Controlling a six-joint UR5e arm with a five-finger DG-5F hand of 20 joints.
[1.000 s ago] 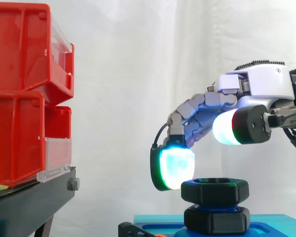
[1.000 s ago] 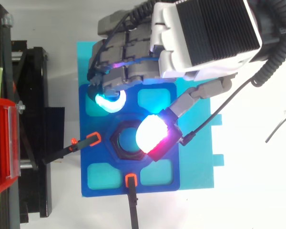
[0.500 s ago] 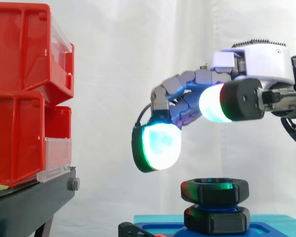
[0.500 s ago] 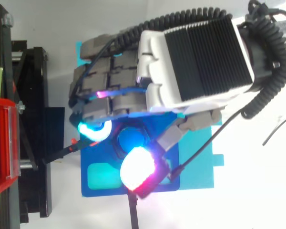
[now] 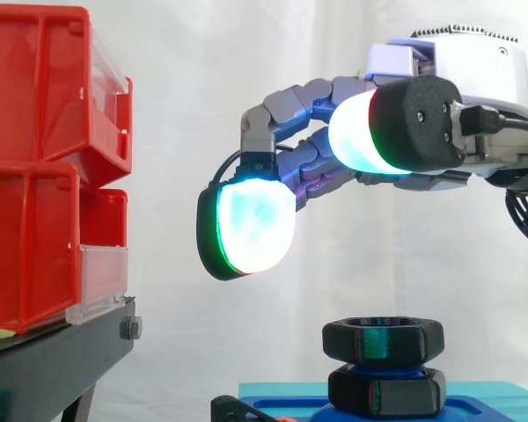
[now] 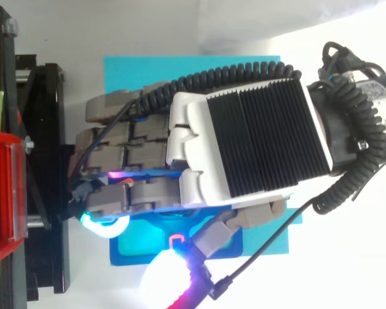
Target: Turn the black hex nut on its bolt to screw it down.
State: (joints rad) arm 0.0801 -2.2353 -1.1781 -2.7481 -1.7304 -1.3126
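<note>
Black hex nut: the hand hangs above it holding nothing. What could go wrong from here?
1. From above, the hand covers the black hex nut, so a descent may land off-centre on its rim.
2. In the side view the fingertips sit left of the nut, towards the black stand; a wide sweep could clip it.

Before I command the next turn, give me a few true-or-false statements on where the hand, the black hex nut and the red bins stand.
1. The robot hand grips the black hex nut. False: it hovers above the nut, apart from it.
2. The nut sits over a second black hex piece, above the turquoise base plate. True.
3. In the side view the red plastic bins stand right of the nut. False: they stand to its left.
4. The hand holds nothing. True.
</note>
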